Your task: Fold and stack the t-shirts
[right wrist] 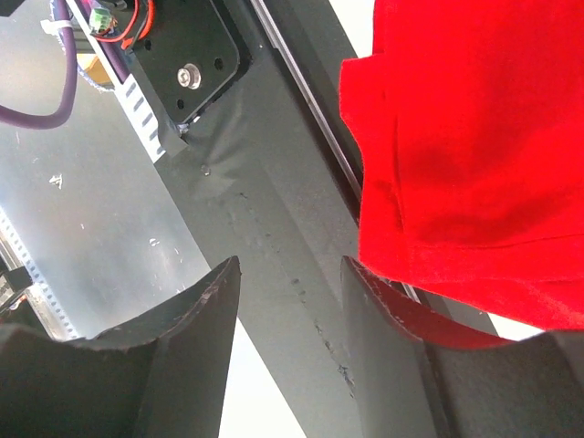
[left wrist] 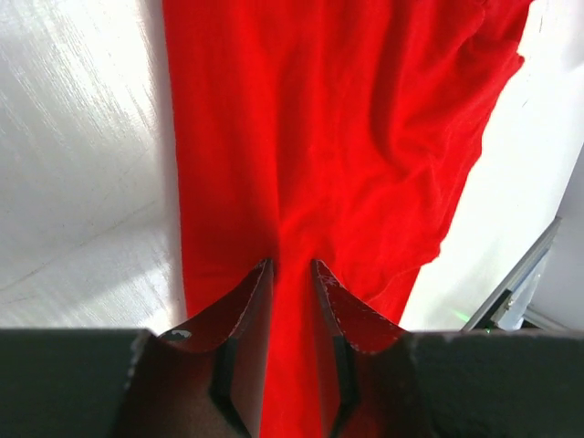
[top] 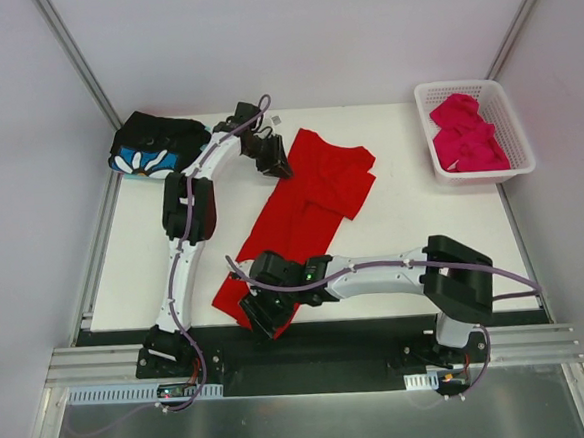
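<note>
Three t-shirts, top view. (a) Red t-shirt [top: 311,208]: long diagonal strip across ctr of the white surface [top: 424,240], running from far R of ctr down to the near edge, where its lower corner overhangs the dark rail [top: 361,339]; the far part is creased and partly doubled over itself. (b) Black floral t-shirt [top: 152,149]: bunched at the far-L corner of the surface, apart from the red one. (c) Pink t-shirt [top: 466,132]: crumpled inside the white lattice basket [top: 485,176] at the far-R corner. L end effector [top: 276,168] sits at the far-L edge of the red t-shirt. In its wrist view the jaws are narrow, w/ a band of red cloth visible between the fingers [left wrist: 248,306], i.e. not gripping the shirt. R end effector [top: 267,321] sits at the near edge, by the shirt's lower corner. In its wrist view the jaws stand apart w/ only the rail visible through the gap, i.e. not gripping. The red hem lies just beside one finger [right wrist: 392,310]; whether they touch cannot be told.
</note>
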### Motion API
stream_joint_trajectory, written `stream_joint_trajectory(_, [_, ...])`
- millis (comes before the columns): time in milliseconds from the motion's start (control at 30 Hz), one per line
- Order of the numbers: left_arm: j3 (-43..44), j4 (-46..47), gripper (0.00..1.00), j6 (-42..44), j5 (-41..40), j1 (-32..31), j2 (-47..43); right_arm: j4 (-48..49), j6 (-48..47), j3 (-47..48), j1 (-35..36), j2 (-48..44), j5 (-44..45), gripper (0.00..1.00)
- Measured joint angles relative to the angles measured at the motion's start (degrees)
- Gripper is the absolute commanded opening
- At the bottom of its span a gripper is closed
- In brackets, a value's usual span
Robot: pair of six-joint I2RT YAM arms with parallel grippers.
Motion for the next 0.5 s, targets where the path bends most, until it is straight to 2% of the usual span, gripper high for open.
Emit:
stream_joint_trajectory(233, [-0.17, 0.09, 0.23, 0.42, -1.53, -0.7, -2.19, 0.37, 0.04, 0.0, 0.0, 1.33, -0.37, 0.51])
stream_joint_trajectory(500, [4.57, 1.79, 0.24, 0.28, 8.7, -2.14, -1.95, 0.7, 0.31, 0.0, 0.0, 3.45, -0.79, 0.51])
